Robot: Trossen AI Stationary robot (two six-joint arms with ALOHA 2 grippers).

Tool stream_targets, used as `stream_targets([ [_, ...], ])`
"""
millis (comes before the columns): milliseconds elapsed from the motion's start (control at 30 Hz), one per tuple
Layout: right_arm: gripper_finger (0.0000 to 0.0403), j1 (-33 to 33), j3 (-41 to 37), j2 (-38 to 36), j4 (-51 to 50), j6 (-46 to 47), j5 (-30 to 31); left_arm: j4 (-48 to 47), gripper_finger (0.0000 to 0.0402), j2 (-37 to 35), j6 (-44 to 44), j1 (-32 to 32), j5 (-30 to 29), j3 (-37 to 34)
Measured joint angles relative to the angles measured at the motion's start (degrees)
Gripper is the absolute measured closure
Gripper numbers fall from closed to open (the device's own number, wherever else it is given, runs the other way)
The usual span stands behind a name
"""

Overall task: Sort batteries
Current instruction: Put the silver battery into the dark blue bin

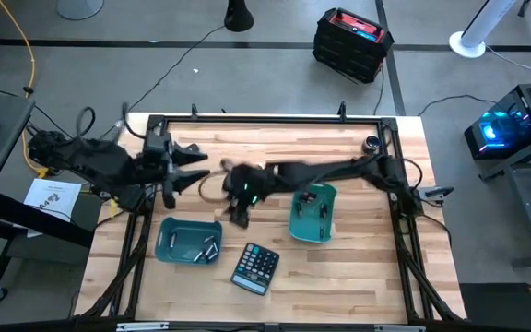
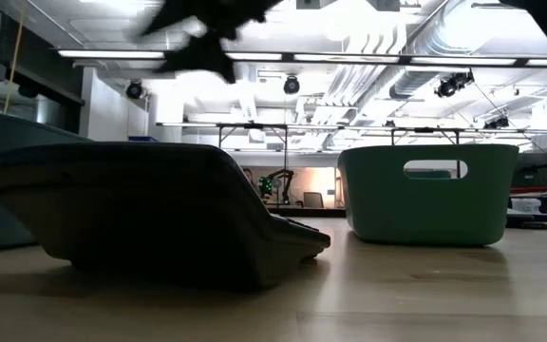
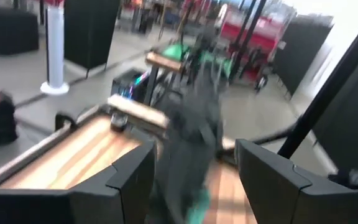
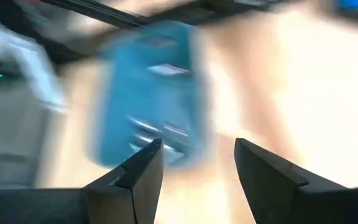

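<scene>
Above the table (image 1: pixel 339 277) centre, the right gripper (image 1: pixel 239 214), jaws spread and apparently empty, hung near the blue tray (image 1: pixel 189 243) of batteries (image 1: pixel 206 247). Left gripper (image 1: pixel 192 171) (also spread) moved close beside it; a collision looked possible if either swung inward.

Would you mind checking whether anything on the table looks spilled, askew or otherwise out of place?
Nothing stands out. The batteries lie inside the blue tray and the green bin, the bin stands upright, and the calculator lies flat, slightly angled.
</scene>
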Motion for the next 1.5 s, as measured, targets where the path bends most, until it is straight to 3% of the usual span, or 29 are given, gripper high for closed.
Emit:
stream_targets([
  [200, 0.0211, -5.5, -2.0, -6.4, -23.5, -11.7, 9.8, -8.9, 0.0193, 3.6, -4.4, -2.0, -1.6, -1.2],
  [400, 0.0211, -11.8, -13.5, -20.4, -29.2, -11.7, 11.1, -2.6, 0.0193, 7.8, -4.8, 0.5, -2.5, -10.1],
  [500, 0.0211, -13.1, -22.1, -30.9, -28.4, -6.1, 11.8, 4.0, 0.0193, 10.8, -4.1, 6.3, 5.6, -16.1],
  [633, 0.0211, -12.3, -33.1, -46.0, -25.8, 5.4, 13.5, 12.8, 0.0193, 18.1, 3.0, 18.2, 24.2, -20.7],
  [800, 0.0211, -5.9, -44.7, -61.2, -20.8, 23.4, 14.6, 12.3, 0.0193, 32.1, 16.6, 32.9, 42.3, -16.4],
  [900, 0.0211, -0.4, -50.2, -66.9, -16.3, 31.8, 18.7, 4.9, 0.0193, 40.7, 26.3, 38.6, 43.9, -10.3],
  [1067, 0.0211, 7.4, -56.4, -69.2, -7.9, 39.2, 27.0, -7.1, 0.0193, 52.2, 39.8, 43.9, 39.7, 1.0],
  [1200, 0.0211, 9.7, -58.4, -67.2, -3.2, 41.4, 29.4, -10.7, 0.0193, 58.2, 48.6, 45.4, 36.2, 7.4],
  [1500, 0.0211, 10.2, -58.8, -62.2, 3.6, 41.6, 29.5, -12.3, 0.0193, 65.5, 67.4, 44.7, 36.5, 11.3],
])
